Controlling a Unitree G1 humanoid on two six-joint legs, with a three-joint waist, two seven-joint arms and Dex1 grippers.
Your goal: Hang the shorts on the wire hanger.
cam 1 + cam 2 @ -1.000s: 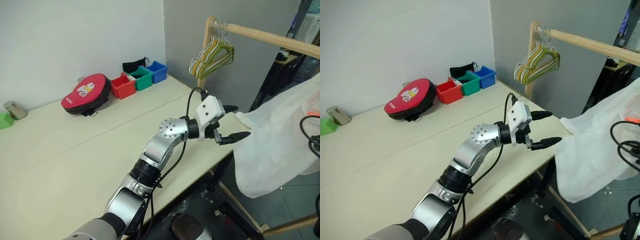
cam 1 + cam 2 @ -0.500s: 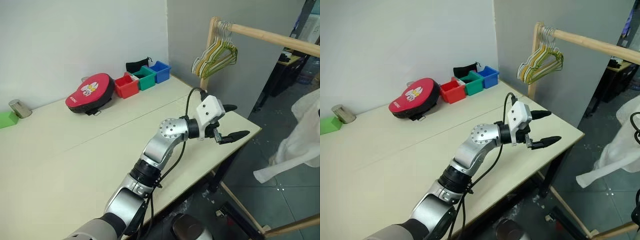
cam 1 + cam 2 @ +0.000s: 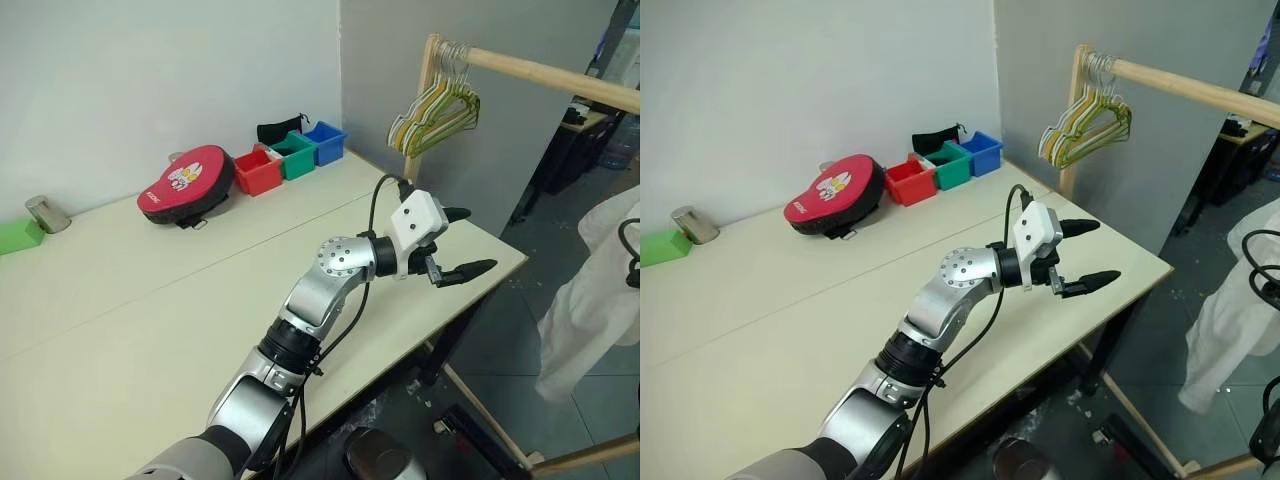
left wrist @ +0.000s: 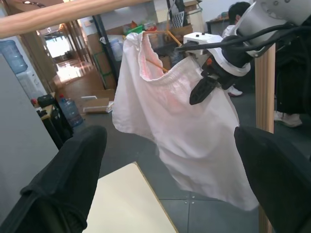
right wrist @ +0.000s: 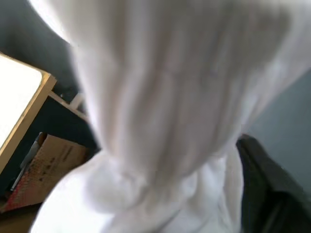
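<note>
L arm is reaching out over the desk (image 3: 150, 290) w/ its elbow bent, L pincer (image 3: 462, 243) pointing level toward the desk's far corner, fingers standing wide apart, gripping nothing. R pincer (image 4: 206, 83) is sitting beside the shorts (image 4: 180, 126) at the gathered waistband; can't tell if its fingers are apart or pinching cloth. Shorts are hanging off the wire hanger (image 4: 155, 48) under the wooden rail (image 3: 545, 75), past the desk edge, well apart from L pincer. Bunch of hangers (image 3: 435, 105) is hanging by the rail's post. Red pad (image 3: 185, 180) and coloured bins (image 3: 290, 160) are sitting at the desk's back.
</note>
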